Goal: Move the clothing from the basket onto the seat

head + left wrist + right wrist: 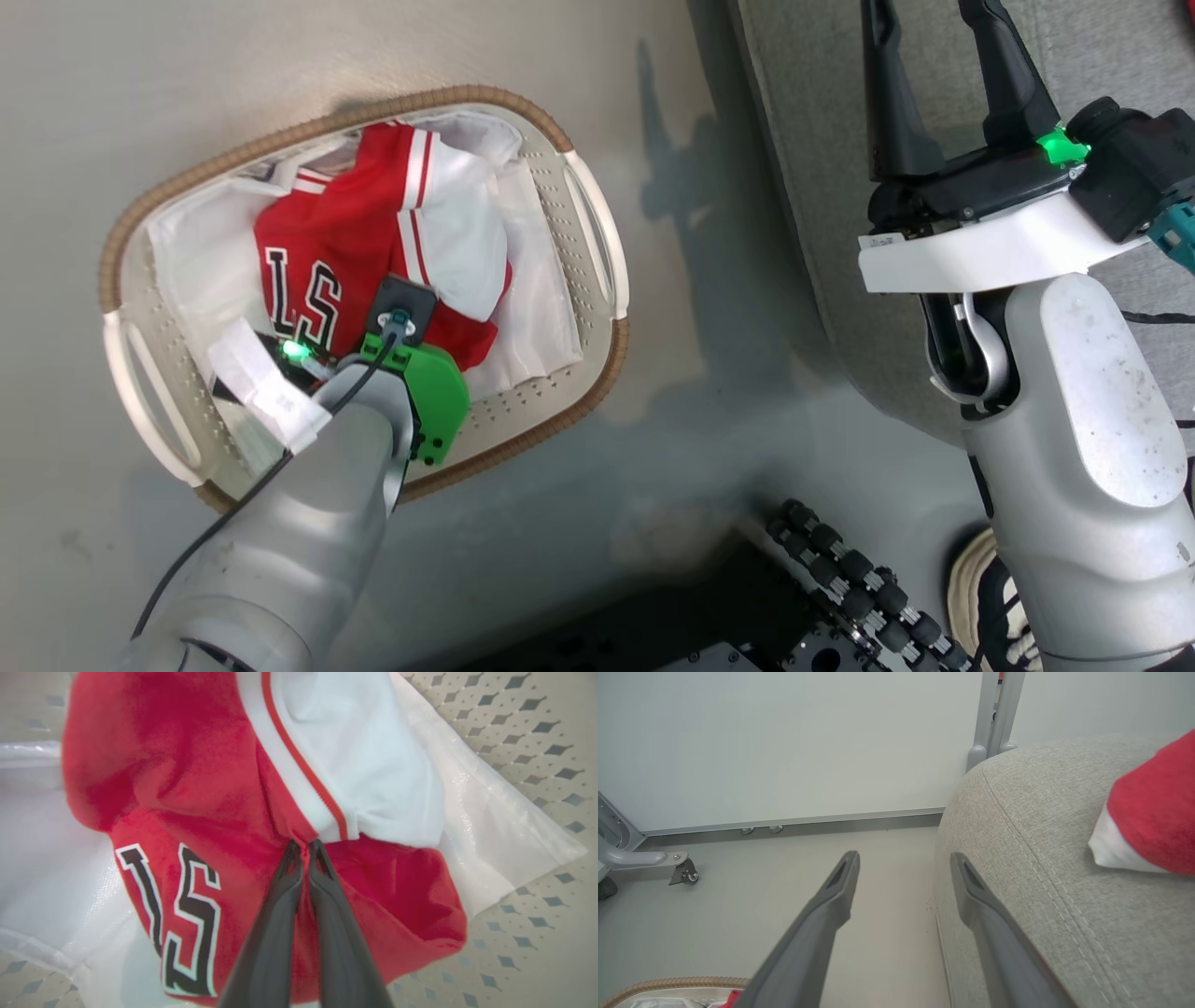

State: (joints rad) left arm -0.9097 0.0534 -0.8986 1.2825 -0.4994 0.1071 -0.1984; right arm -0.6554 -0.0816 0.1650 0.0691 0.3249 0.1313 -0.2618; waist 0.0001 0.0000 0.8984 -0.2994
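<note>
- The basket (597,233) sits on the floor (709,420), on the left side of the head view. It is white with little holes and a brown rim.
- The clothing (327,252) lies inside the basket, on top of a white sheet (537,308). It is red with white parts and has dark letters "LS" on it.
- The left gripper (304,845) reaches down into the basket. Its jaws are squeezed tight on a fold of the red clothing, just beside a white band with a thin red line.
- The seat (812,140) is big, grey and soft. It is to the right of the basket, a little apart from it.
- The right gripper (904,858) hangs by the edge of the seat. Its jaws are spread wide and hold nothing. One finger is over the floor and the other is in front of the seat's side.
- Another red and white piece (1153,821) lies on top of the seat, at the right edge of the right wrist view.
</note>
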